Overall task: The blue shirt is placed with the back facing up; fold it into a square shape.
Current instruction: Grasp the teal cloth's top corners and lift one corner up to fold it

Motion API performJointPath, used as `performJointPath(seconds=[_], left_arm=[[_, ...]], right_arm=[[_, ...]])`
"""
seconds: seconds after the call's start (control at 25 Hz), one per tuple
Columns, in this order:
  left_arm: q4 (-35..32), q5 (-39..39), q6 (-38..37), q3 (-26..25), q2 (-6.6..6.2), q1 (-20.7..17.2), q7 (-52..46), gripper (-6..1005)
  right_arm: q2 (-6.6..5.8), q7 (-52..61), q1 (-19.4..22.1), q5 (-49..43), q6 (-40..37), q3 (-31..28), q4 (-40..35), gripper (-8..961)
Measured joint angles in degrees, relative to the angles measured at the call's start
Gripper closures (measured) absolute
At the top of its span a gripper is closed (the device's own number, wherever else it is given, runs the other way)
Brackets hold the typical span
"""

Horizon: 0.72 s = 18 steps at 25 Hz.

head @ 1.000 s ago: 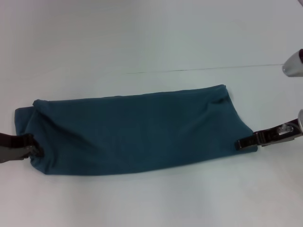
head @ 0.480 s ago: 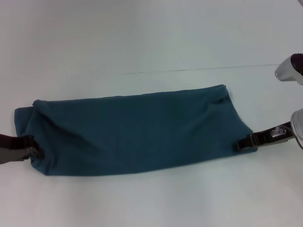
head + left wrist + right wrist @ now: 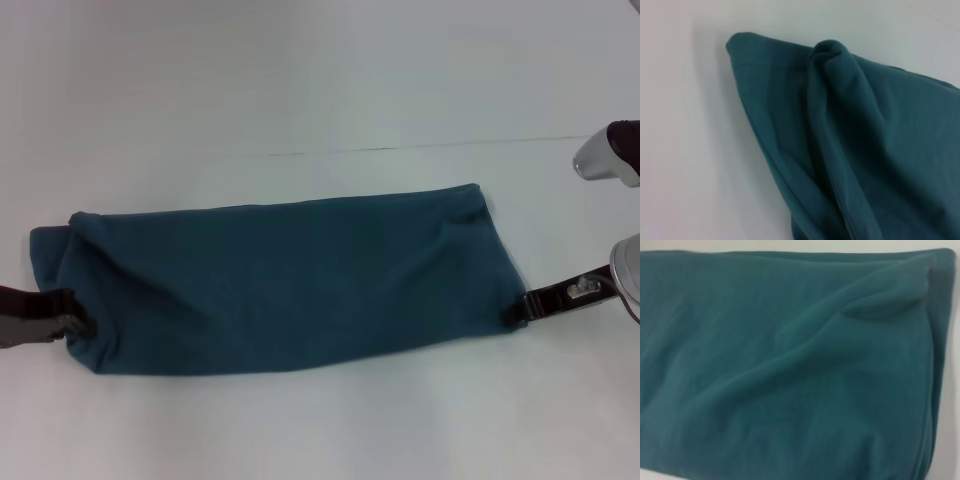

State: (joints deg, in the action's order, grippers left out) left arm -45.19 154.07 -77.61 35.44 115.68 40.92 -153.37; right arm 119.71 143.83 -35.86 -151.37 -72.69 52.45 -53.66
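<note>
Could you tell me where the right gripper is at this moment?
In the head view, the right gripper sits low on the right side, at the near right corner of the blue shirt on the white table.

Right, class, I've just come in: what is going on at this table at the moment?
A two-armed robot is folding the blue shirt, which lies on the white table as a long band. The left gripper is at the shirt's left end and the right gripper at its right end. The final fold into a square is not yet done.
</note>
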Motion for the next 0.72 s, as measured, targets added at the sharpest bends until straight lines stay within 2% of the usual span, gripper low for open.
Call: performJointPath(seconds=[0.24,0.36,0.52,0.72], left_arm=[[-0.7,0.0,-5.1,-0.5,-1.11,-0.5,1.5,916],[-2.1,0.1,-8.9,-0.9,-1.28,-1.5,1.9,915],[-3.6,0.1,-15.1,-1.0,-1.18,-3.0,2.7,914],[-4.4,0.3,-20.4,-1.0,-0.62,-4.8,3.7,915]], right_arm=[[-0.22,-4.2,0.2,-0.1,-6.6,-0.3,-2.5,848],[-0.57,-6.7,0.8,-0.7,-14.6,0.0,-4.4,924],[-0.79,-7.7,1.5,-1.2,-19.6,0.1,-5.4,924],[-0.25,-9.0,3.5,-2.0,-25.5,0.2,-7.8,923]])
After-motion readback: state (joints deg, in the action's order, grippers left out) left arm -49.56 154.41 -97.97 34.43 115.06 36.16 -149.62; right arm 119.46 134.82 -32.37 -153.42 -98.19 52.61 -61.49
